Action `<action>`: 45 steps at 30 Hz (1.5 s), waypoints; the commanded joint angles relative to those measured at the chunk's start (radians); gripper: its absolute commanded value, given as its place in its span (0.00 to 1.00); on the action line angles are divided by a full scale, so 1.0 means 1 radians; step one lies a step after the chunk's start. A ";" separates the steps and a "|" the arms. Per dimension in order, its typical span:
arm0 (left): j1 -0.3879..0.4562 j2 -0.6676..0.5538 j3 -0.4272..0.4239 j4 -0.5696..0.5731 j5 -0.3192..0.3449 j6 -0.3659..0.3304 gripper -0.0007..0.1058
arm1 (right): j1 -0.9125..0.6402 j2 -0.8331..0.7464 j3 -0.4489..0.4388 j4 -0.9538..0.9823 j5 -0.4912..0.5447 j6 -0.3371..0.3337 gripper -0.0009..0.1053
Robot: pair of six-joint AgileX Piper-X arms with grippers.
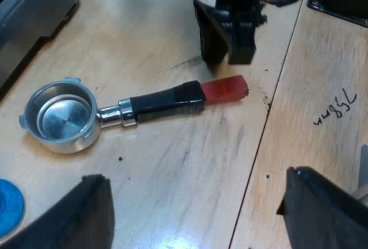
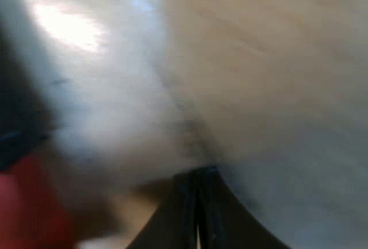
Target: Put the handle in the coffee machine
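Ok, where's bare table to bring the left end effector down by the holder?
Bare wood lies between the holder's handle and the left end effector, and past the table seam around the pen scribble. Crowded: the red end, where the right end effector stands close, and the basket, hemmed by the machine and blue tamper.

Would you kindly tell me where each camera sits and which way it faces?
Left wrist view: on the left arm, looking down at the metal holder lying loose on the table; left gripper shows, jaws wide apart.
Right wrist view: on the right arm, low, close over the table; right gripper shows, jaws shut.
Shared: the holder's red handle end, with the right gripper beside it.
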 commanded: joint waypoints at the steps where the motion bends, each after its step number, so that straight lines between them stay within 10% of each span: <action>1: -0.006 0.001 -0.003 -0.009 0.014 0.006 0.60 | 0.033 0.006 0.012 -0.022 -0.037 0.038 0.01; 7: -0.006 0.001 -0.003 -0.009 -0.006 0.006 0.60 | 0.091 0.006 0.012 -0.065 -0.039 0.117 0.01; 12: -0.006 0.001 -0.003 -0.004 -0.176 0.006 0.60 | 0.167 0.006 0.012 -0.133 -0.062 0.203 0.01; 30: -0.006 0.001 -0.037 0.166 -0.175 0.006 0.60 | 0.250 0.006 0.012 -0.432 -0.077 0.463 0.01; 45: -0.006 0.001 -0.049 0.224 -0.175 0.006 0.60 | 0.306 0.120 0.008 -0.502 -0.195 0.510 0.01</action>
